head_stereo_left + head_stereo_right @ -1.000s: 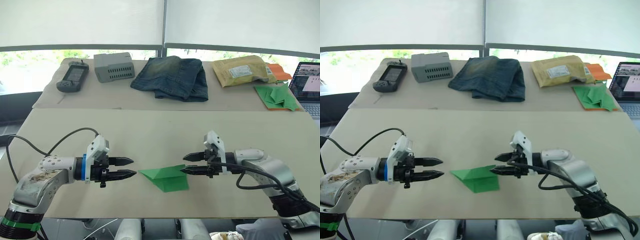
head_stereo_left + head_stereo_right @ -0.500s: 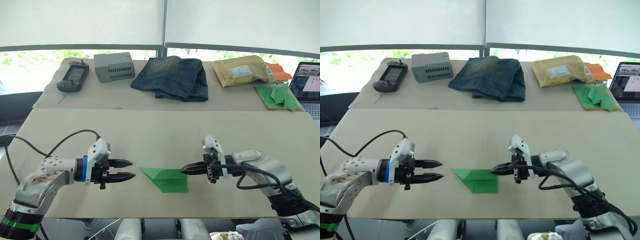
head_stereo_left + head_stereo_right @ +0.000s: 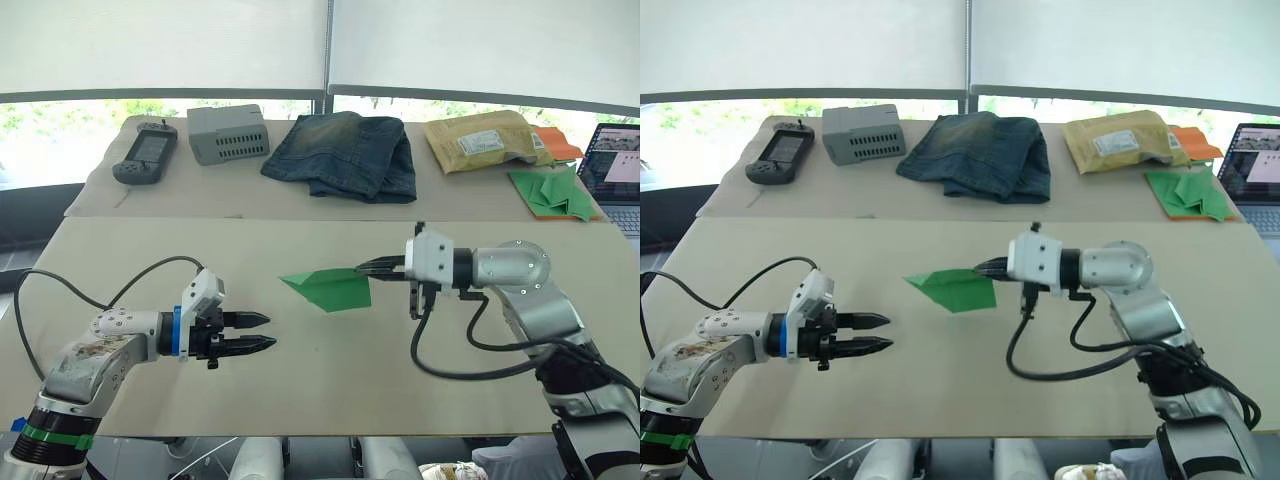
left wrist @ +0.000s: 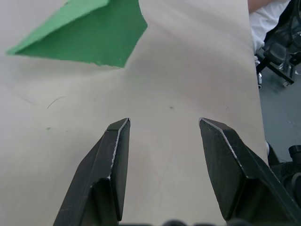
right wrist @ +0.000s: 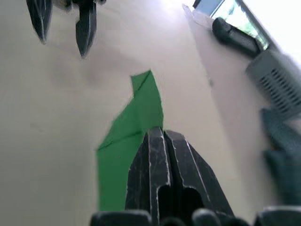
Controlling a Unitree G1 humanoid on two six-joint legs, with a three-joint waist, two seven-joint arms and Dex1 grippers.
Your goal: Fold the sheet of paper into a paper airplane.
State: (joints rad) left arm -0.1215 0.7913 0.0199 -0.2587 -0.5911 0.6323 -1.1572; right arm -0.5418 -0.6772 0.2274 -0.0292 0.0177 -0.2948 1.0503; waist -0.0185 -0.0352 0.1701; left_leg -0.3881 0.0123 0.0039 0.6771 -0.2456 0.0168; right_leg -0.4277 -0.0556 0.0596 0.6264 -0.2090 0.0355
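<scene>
Our left gripper (image 3: 262, 333) sits at lower left of the head view, forearm angled in from the corner, its two black fingers (image 4: 113, 155) parted with nothing between them. Our right gripper (image 3: 362, 268) is at centre right, elbow bent, wrist level, fingers pressed together on the paper airplane (image 3: 325, 288).
</scene>
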